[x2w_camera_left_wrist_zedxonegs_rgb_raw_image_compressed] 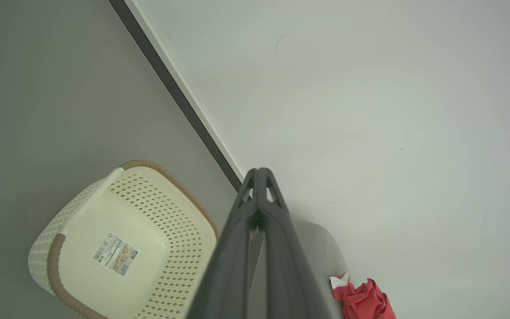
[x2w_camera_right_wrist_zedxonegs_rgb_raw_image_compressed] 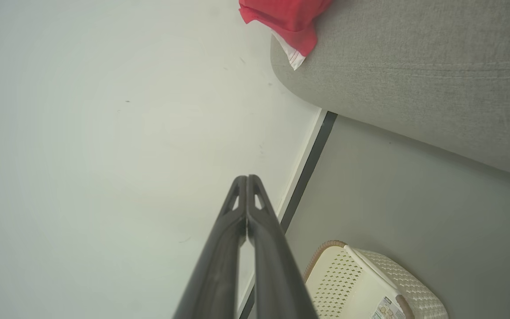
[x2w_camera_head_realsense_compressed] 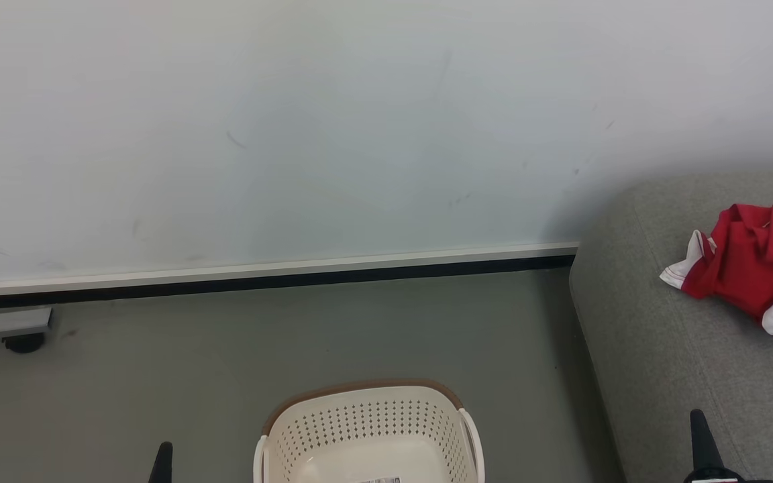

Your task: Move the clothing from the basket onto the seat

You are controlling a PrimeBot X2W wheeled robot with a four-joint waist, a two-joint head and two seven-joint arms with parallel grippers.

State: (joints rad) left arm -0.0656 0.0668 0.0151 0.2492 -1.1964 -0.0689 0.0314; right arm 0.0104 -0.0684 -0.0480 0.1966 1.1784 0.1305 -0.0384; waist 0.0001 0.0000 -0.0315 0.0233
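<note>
Your left hand (x2w_camera_left_wrist_zedxonegs_rgb_raw_image_compressed: 259,173) is closed, its two dark fingers meeting tip to tip. In the left wrist view it points at the place where the dark baseboard (x2w_camera_left_wrist_zedxonegs_rgb_raw_image_compressed: 179,95) runs between the pale wall (x2w_camera_left_wrist_zedxonegs_rgb_raw_image_compressed: 370,110) and the grey floor (x2w_camera_left_wrist_zedxonegs_rgb_raw_image_compressed: 38,88). Your right hand (x2w_camera_right_wrist_zedxonegs_rgb_raw_image_compressed: 247,179) is closed too, with its fingers meeting toward the tips and a gap between them further back, and it is aimed at the same wall.

In the head view you see one dark fingertip from each hand at the bottom edge. The left one is over the floor just left of the basket (x2w_camera_head_realsense_compressed: 370,429), and the right one is over the near part of the seat (x2w_camera_head_realsense_compressed: 661,349).

The basket stands upright on the floor in the bottom middle of the head view, between your two hands and apart from the seat. Its brown rim is on the far side and a white handle runs along each side. From the left wrist you look straight into it and see its bare cream bottom with a label (x2w_camera_left_wrist_zedxonegs_rgb_raw_image_compressed: 114,254) stuck there.

The clothing (x2w_camera_head_realsense_compressed: 749,268) lies on the seat as a crumpled red heap with white trim and white fabric, cut off by the right edge of the head view. It sits toward the end of the seat nearest the wall, well apart from the basket. In the right wrist view a red and white corner of it reaches the seat's rounded edge.

Neither hand touches the clothing, the basket or the seat.
</note>
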